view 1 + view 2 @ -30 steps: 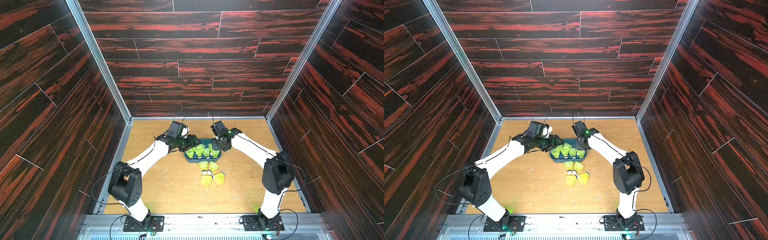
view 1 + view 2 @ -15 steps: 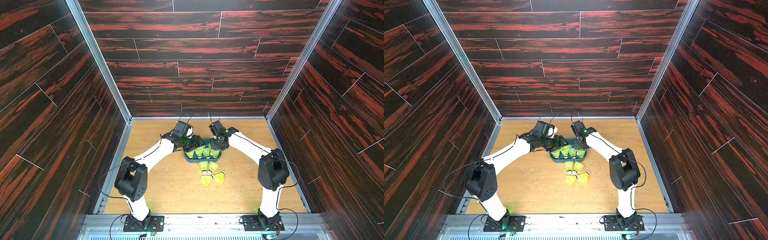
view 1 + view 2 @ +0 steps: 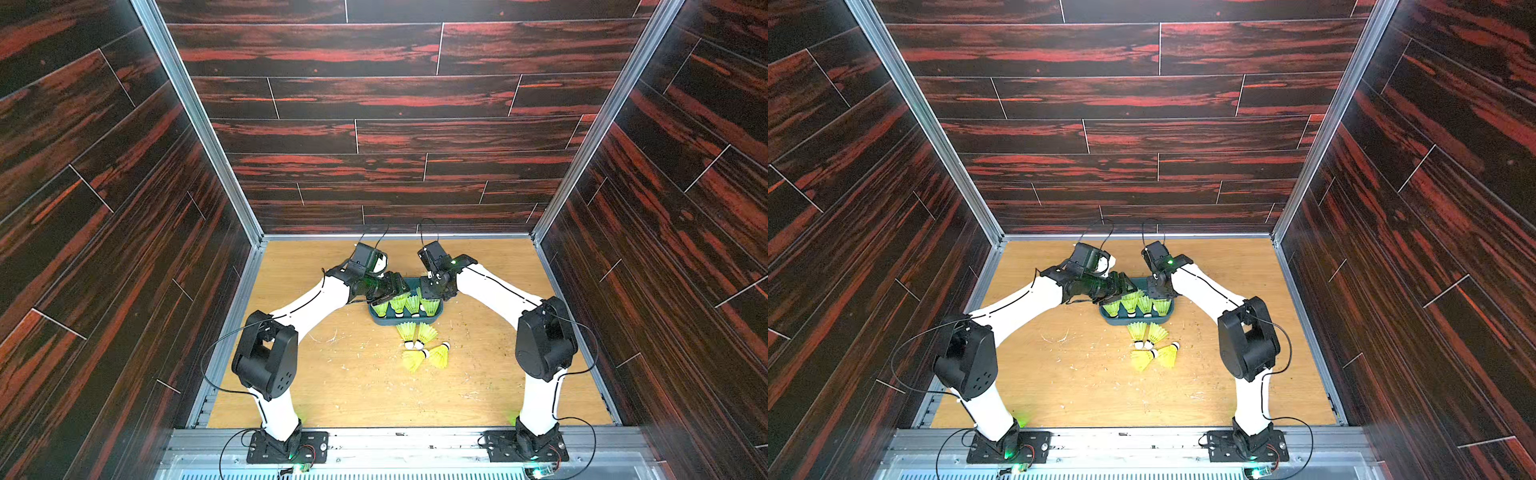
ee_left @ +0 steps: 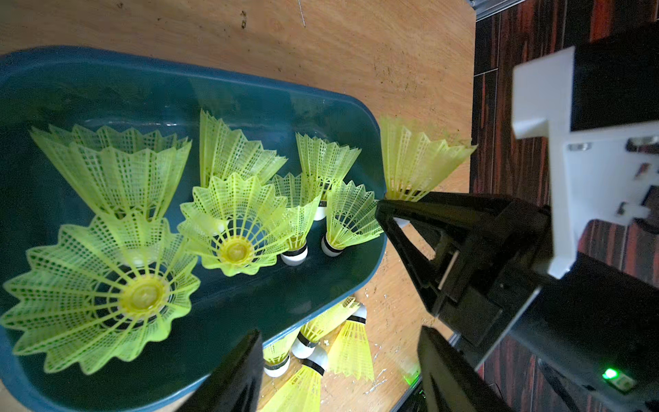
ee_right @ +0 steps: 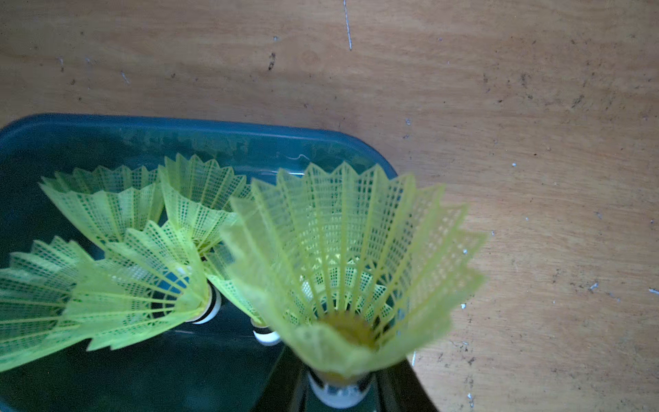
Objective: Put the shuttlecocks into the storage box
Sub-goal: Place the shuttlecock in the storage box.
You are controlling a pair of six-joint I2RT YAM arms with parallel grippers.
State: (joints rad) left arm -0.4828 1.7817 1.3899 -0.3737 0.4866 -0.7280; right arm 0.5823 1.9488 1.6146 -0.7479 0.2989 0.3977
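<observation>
Placing: right gripper (image 5: 338,392) clamps shuttle (image 5: 349,257) by cork over box (image 5: 89,125) right end; left gripper (image 4: 338,335) spread, empty. Next: lower into gap, release.

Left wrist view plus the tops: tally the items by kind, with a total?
Shuttlecocks inside the storage box: 7
Shuttlecocks loose on the table: 4
Shuttlecock gripped by the right tool: 1
Storage box: 1
Total: 13
</observation>
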